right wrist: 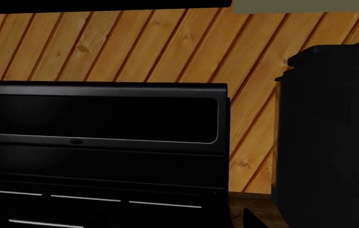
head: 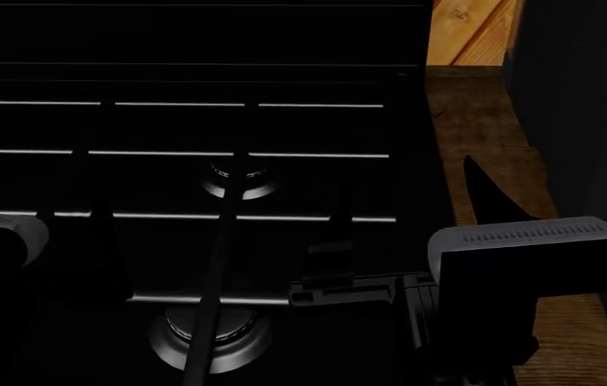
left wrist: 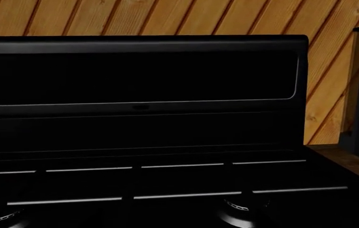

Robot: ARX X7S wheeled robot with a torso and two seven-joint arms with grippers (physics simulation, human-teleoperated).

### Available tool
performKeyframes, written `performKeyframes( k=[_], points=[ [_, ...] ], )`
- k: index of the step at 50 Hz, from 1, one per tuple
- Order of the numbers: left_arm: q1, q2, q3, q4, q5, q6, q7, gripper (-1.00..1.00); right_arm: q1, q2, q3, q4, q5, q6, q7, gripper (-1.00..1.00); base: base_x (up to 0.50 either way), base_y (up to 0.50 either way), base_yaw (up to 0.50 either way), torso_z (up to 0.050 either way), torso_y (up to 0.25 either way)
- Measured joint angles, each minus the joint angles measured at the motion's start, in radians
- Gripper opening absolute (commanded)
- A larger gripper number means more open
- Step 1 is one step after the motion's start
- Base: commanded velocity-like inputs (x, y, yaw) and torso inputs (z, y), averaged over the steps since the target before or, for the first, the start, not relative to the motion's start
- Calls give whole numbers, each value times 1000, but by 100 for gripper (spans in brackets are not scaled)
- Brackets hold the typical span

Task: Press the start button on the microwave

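Glossy black stove [left wrist: 141, 95] with shiny metal burner caps [head: 236, 178]; the wall [right wrist: 135, 42] is diagonal wood planking; the counter [head: 475, 121] is matt wood.

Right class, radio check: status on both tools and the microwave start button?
Right tool open and empty; left tool's state unknown. Stove with burners directly ahead. Dark appliance on wooden counter to the right; no start button visible.

The renders are dim and high in contrast: the black stove [head: 174, 161] sinks almost wholly into darkness, with only thin pale glints along its grates and burner rings. The slanted wooden wall [right wrist: 135, 42] is the brightest area, evenly and warmly lit, while the wooden tabletop [head: 475, 121] lies in deep shadow. Edges stay sharp, without blur or distortion.
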Motion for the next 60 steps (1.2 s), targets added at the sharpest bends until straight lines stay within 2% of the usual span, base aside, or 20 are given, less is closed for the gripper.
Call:
performKeyframes(
  k=[19, 24, 31, 37, 51, 60],
  points=[
    [7, -9, 0, 5, -18, -1, -10, 100, -4, 14, -17, -11, 14, -5, 3, 100, -1, -68, 0, 0, 0],
    [10, -11, 0, 8, -23, -1, -13, 100, -9, 18, -21, -15, 19, -12, -1, 100, 435, 2, 0, 0, 0],
    [11, -14, -1, 10, -29, -1, -18, 100, -12, 21, -21, -21, 26, -14, 2, 100, 0, 0, 0, 0, 0],
    [12, -16, 0, 10, -33, 2, -21, 100, 8, 27, -29, -48, 32, 29, 18, 100, 0, 0, 0, 0, 0],
    [13, -21, 2, -3, -42, 15, -24, 100, 250, 59, -89, -250, 25, 304, 129, 100, 0, 0, 0, 0, 0],
    [11, -24, 3, -8, -49, 20, -27, 100, 438, 169, -148, -314, 230, 367, 334, 100, 0, 0, 0, 0, 0]
  ],
)
